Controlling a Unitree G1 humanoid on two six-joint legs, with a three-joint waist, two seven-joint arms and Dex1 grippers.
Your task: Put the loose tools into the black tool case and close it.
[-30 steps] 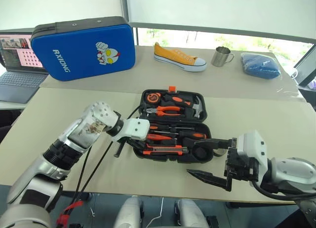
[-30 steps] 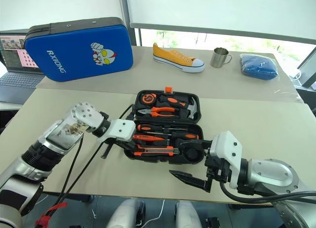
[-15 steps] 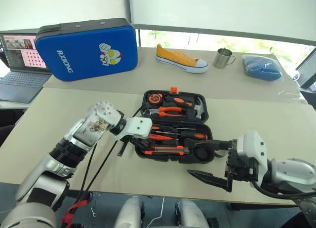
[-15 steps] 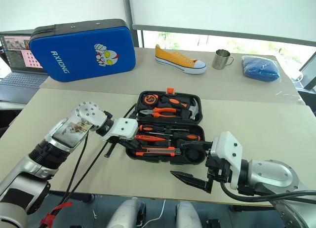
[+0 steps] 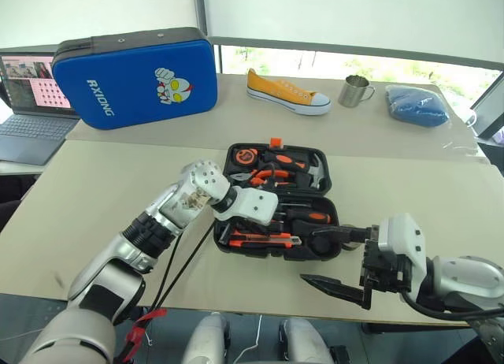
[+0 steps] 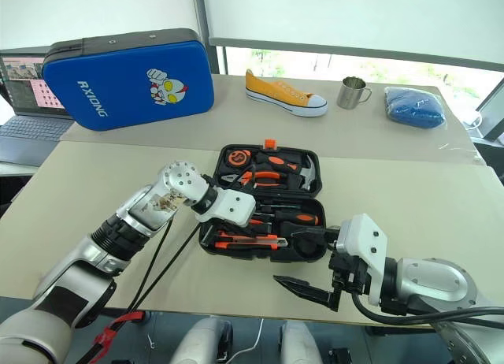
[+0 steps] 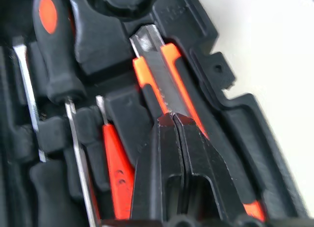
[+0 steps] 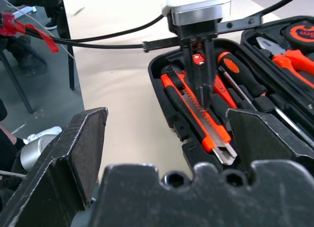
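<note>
Case open, tools seated, left tips on the knife.

I see the black tool case (image 5: 327,252) lying open on the beige table (image 5: 94,183). Far half holds pliers (image 5: 264,175), tape measure (image 5: 246,155) and hammer (image 5: 313,172). Near half holds a black-and-orange screwdriver (image 7: 56,55), a thin orange tester pen (image 7: 114,160) and the utility knife (image 7: 159,82) in the slot nearest the front edge (tape roll I cannot make out). Left gripper (image 7: 172,120) has its fingers pressed together, tips resting on the knife's body and pinching nothing. Right gripper (image 5: 335,261) hangs just off the case's front right corner, fingers spread wide and empty. Blue zip case (image 5: 134,76) stands on the far table.
</note>
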